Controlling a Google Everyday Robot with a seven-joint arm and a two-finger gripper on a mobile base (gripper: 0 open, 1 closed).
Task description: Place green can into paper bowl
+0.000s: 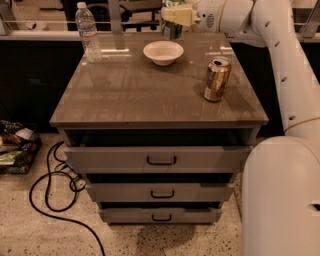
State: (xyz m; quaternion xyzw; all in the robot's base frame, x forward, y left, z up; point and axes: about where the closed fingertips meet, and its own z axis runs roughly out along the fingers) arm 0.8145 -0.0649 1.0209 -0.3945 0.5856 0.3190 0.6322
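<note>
On my feed the gripper (pixel 176 16) sits just behind the paper bowl (pixel 163 52) and slightly to its right, at the top edge of the view, and its cream-coloured fingers (pixel 181 15) are clamped around the green can (pixel 171 30). The can stands upright in that grasp, its lower end above the far edge of the cabinet top (pixel 135 95), apart from the bowl's far rim and not inside it. The bowl itself rests upright on the cabinet top with nothing in it. To the bowl's right and nearer to me stands a gold can (pixel 217 79), well apart from it. To the bowl's left a clear water bottle (pixel 88 32) stands upright. The white arm (pixel 280 60) runs from the gripper to the right and down the right side of the view. Below the bowl, on the cabinet's front, the top drawer (pixel 160 159) is pulled partly out.
</note>
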